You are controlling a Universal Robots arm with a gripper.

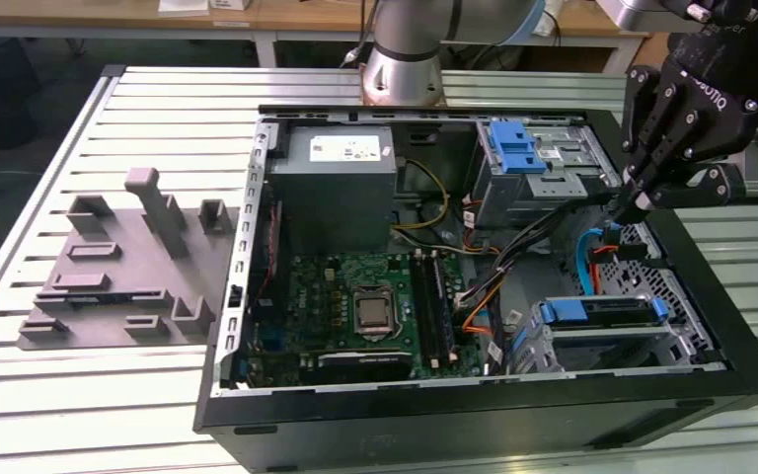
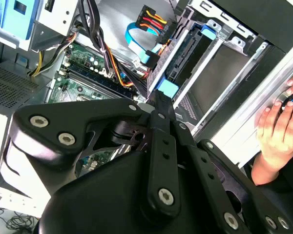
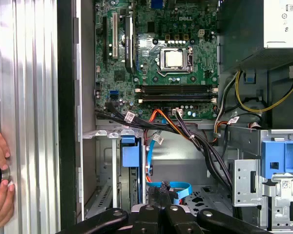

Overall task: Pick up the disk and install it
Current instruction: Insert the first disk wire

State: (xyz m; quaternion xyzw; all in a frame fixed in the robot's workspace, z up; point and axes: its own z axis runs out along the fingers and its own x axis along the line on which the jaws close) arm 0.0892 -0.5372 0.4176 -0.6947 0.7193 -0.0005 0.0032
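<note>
We read the gripper (image 1: 632,205) as pinched closed with nothing visible between its fingers, hanging over the cables (image 1: 590,259), and the disk (image 1: 598,312) lies toward the exterior view's lower edge from it, in the drive cage (image 1: 576,348) (long axis across that view).

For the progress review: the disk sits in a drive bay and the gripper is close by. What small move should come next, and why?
Probably ease the gripper toward the blue bracket end of the disk and press gently. The gripper is shut and holds nothing, its tip is beside that end in the second wrist view, and the disk stands on edge in the drive bay, perhaps not fully seated.
</note>
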